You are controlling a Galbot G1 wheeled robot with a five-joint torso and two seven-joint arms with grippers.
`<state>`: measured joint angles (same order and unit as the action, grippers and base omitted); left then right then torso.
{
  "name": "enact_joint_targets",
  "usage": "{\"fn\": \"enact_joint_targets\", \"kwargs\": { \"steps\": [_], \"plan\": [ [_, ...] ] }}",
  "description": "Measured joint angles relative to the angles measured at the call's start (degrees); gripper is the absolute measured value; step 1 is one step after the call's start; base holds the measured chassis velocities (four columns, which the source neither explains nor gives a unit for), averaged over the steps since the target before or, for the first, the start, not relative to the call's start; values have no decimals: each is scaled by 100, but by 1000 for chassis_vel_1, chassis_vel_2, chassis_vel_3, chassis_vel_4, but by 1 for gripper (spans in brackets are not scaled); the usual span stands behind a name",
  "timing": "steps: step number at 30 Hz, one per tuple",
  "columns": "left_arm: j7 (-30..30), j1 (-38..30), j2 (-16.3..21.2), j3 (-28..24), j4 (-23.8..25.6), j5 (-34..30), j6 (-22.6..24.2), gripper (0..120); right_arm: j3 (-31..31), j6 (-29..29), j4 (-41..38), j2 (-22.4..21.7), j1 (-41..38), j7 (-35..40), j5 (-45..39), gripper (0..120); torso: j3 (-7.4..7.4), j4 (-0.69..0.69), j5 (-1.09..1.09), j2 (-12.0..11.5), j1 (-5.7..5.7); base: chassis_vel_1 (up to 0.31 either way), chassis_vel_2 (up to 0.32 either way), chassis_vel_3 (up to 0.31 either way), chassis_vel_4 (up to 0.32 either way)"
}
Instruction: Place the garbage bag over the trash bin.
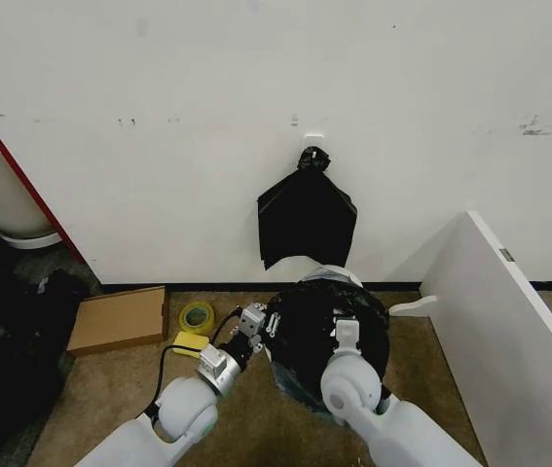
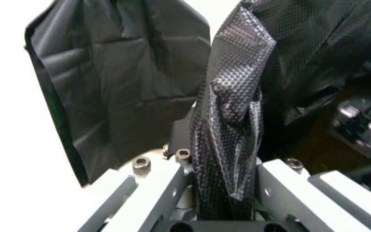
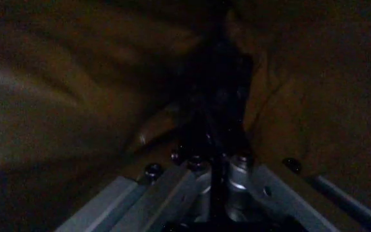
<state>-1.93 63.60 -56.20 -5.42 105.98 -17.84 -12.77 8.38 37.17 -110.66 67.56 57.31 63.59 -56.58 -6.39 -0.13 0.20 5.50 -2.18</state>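
Note:
The glossy black garbage bag (image 1: pixel 319 336) is draped over the trash bin, whose cream rim (image 1: pixel 328 273) peeks out on the far side by the wall. My left gripper (image 1: pixel 256 322) is at the bag's left edge; in the left wrist view it (image 2: pixel 227 186) is shut on an upright fold of the dimpled bag (image 2: pixel 231 111). My right gripper (image 1: pixel 346 332) reaches over the top of the bag. In the right wrist view it (image 3: pixel 216 170) sits in darkness under the plastic, closed on a dark fold of the bag (image 3: pixel 216 121).
A flat fan-shaped black bag (image 1: pixel 307 219) hangs knotted on the white wall just behind the bin. A cardboard box (image 1: pixel 120 319) and a yellow tape roll (image 1: pixel 196 316) lie on the floor to the left. A white panel (image 1: pixel 509 321) slants along the right.

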Motion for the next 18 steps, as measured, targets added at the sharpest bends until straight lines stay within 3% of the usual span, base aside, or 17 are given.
{"fn": "enact_joint_targets", "kwargs": {
  "steps": [5, 10, 18],
  "plan": [
    [34, 25, -19, 45, 9, 142, -86, 1, 18, 455, -135, 91, -85, 489, -648, 0, 0, 0, 0, 0, 0, 0, 0, 0, 0],
    [43, 31, -22, 61, 80, 137, -116, 1, 45, 494, -132, 132, -70, 587, -821, 0, 0, 0, 0, 0, 0, 0, 0, 0, 0],
    [64, 17, 11, 67, 178, 28, -127, 1, 139, 493, 227, 158, -85, 383, -77, 0, 0, 0, 1, 0, 0, 0, 0, 0, 0]
  ]
}}
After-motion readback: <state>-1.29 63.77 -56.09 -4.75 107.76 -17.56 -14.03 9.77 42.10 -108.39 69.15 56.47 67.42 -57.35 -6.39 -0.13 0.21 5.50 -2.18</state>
